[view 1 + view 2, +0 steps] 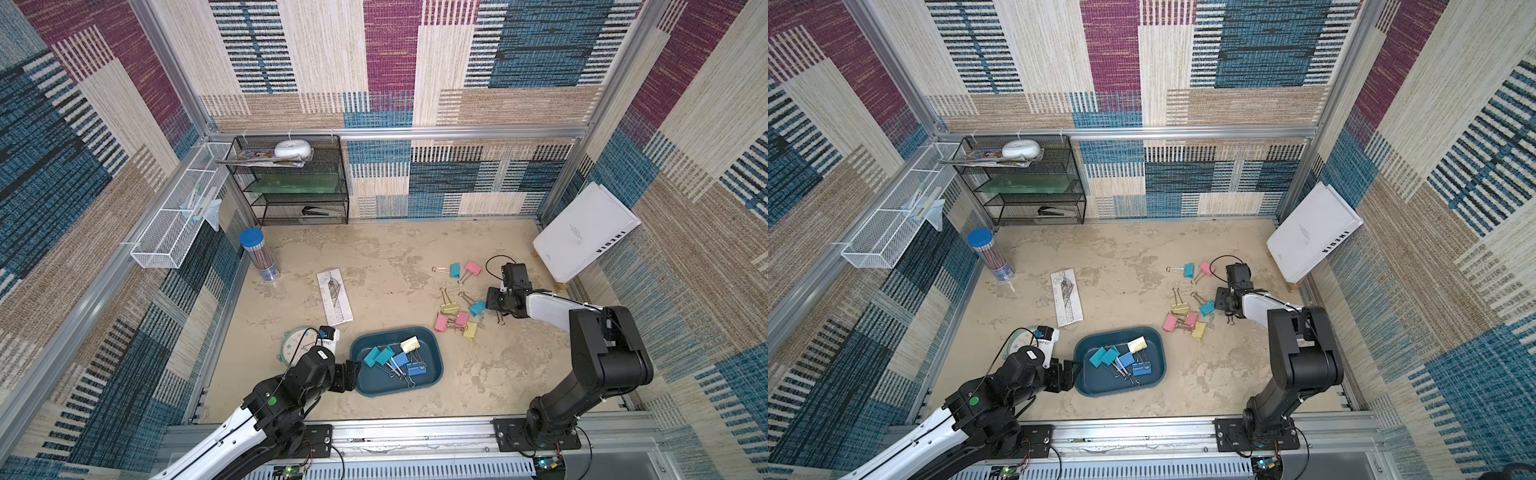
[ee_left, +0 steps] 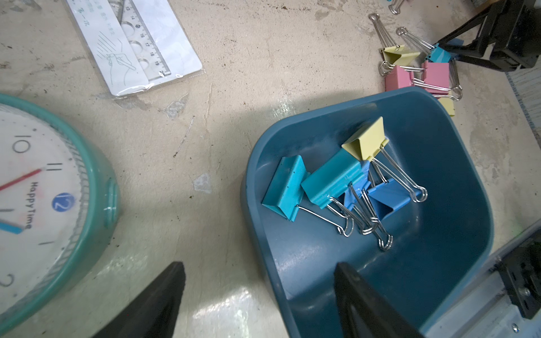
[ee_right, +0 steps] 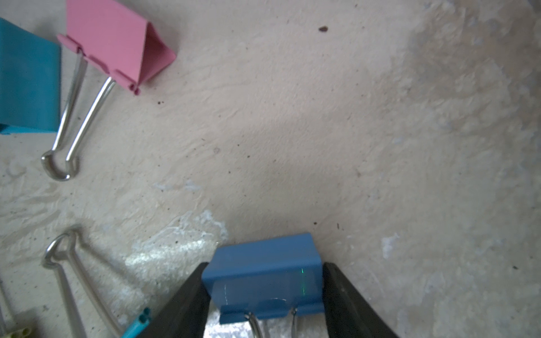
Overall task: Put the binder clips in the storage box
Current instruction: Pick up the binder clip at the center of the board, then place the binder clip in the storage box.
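Storage box [image 1: 434,353]: dark teal-blue, plain.
Clips in box [image 2: 333,181]: two teal, two blue, one pale yellow; silver wire handles.
Loose clips [image 1: 441,323]: pink, yellow, teal.
Lone clip [image 3: 263,272]: mid blue.
Clock [image 2: 44,204]: mint-green rim, white face, red hand.
Table [image 1: 374,257]: mottled beige.
Walls [image 1: 390,62]: woven patchwork, blue, magenta, cream, tan, striped.
Rack [image 1: 274,218]: black mesh.
Basket [image 1: 166,245]: white mesh.
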Controlling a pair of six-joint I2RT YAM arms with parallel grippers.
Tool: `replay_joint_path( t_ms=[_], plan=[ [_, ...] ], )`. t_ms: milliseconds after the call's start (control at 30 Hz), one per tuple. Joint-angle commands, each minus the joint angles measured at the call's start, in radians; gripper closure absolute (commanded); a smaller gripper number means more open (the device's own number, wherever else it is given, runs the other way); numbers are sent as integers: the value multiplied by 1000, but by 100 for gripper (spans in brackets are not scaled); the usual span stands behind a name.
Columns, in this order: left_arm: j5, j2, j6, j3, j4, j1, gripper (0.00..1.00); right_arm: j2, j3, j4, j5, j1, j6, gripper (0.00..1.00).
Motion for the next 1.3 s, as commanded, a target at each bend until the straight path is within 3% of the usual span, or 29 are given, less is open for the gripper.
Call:
replay_joint_path(
  t_ms=[0, 333, 467, 633, 900, 1033, 1267],
  plan=[
    [-12, 1, -2, 6, 6, 0, 16, -12, 12, -11, 21, 0, 2, 40],
    [-13, 0, -3, 5, 6, 0, 16, -131, 101, -89, 6, 2, -6, 44],
    [-13, 1, -3, 5, 7, 0, 16, -221, 112, -118, -137, 26, 13, 45],
    [-12, 8, -1, 5, 10, 0, 16, -315, 92, -114, -149, 253, 113, 46],
    [-4, 6, 0, 5, 12, 0, 16, -277, 119, -93, -23, 681, 328, 46],
    [0, 6, 2, 5, 13, 0, 16, -251, 125, -85, 53, 816, 418, 46],
    [5, -2, 5, 4, 13, 1, 16, -167, 109, -1, 87, 937, 453, 45]
  ],
)
